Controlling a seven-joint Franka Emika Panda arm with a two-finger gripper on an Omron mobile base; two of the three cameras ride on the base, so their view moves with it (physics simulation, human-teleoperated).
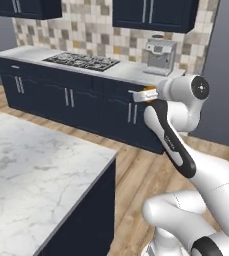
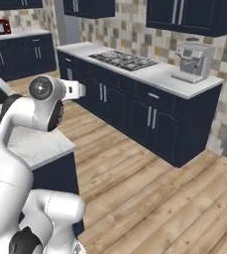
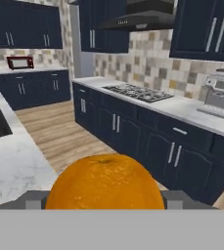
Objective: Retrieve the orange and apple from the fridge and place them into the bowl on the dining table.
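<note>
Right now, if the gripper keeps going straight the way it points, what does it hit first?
The gripper, jaws shut on the orange, points over the wood floor toward the navy base cabinets under the counter with the gas cooktop. Probably those cabinet doors first; depth is unclear, and the gap looks free.

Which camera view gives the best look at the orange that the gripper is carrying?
The hand view: the orange sits large and close between the fingers, its stem dimple plain. The left base view shows only a small orange sliver at the gripper, behind the wrist. In the right base view I cannot make it out.
</note>
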